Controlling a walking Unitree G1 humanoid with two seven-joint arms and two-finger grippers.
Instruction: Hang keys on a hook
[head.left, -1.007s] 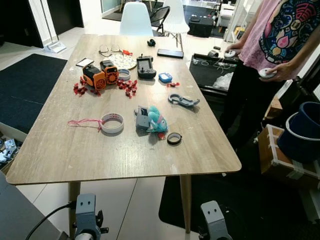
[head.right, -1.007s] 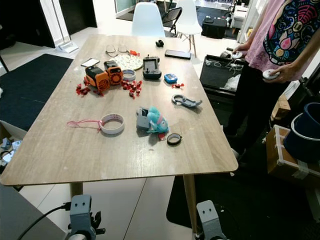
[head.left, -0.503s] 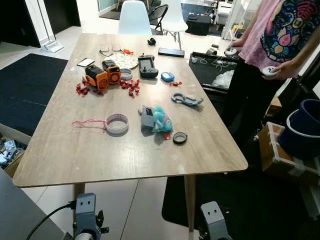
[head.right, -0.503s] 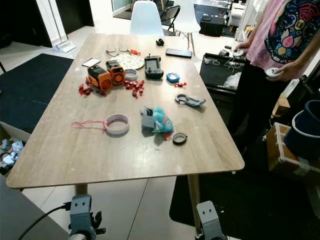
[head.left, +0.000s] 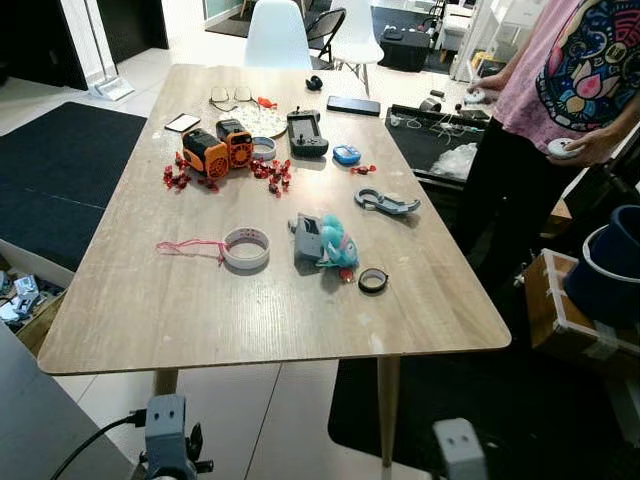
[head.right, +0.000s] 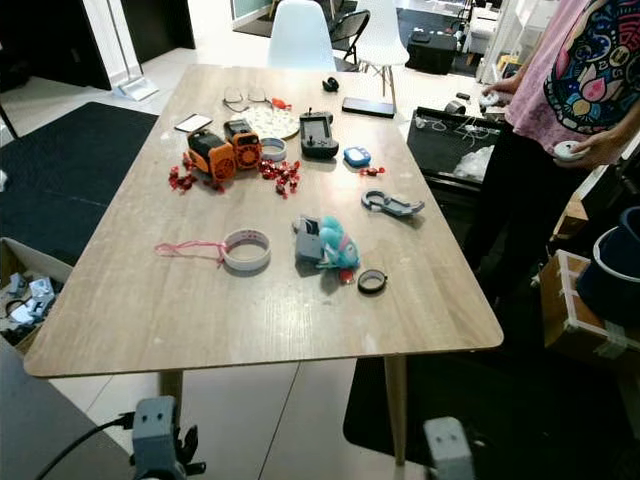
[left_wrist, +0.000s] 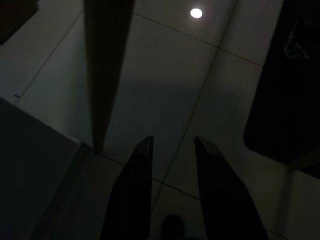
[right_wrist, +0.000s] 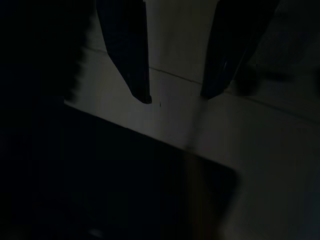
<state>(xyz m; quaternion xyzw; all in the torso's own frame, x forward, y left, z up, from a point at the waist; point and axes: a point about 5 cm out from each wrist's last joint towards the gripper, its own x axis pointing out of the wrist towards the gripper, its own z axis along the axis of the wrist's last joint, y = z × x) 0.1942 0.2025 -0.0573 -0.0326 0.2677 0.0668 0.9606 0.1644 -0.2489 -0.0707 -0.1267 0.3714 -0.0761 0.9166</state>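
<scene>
A grey key fob with a teal plush charm (head.left: 322, 241) lies near the middle of the long wooden table (head.left: 150, 310). A grey hook-shaped clip (head.left: 386, 203) lies flat further back to its right. Both arms hang below the table's near edge, the left arm (head.left: 166, 440) and the right arm (head.left: 457, 446) at the bottom of the eye views. In the dim left wrist view my left gripper (left_wrist: 172, 144) is open over tiled floor. My right gripper (right_wrist: 175, 97) is open as well, over floor and a dark mat edge.
On the table lie a tape roll with a pink cord (head.left: 246, 248), a small black ring (head.left: 372, 280), orange gadgets (head.left: 220, 148), red bits, a black controller (head.left: 306, 132), glasses and a phone. A person (head.left: 560, 90) stands at the right holding controllers. White chairs stand at the far end, boxes on the right.
The whole picture has shifted, with the table now sitting lower and further right in view, so the camera has moved. Nothing on the table has changed place.
</scene>
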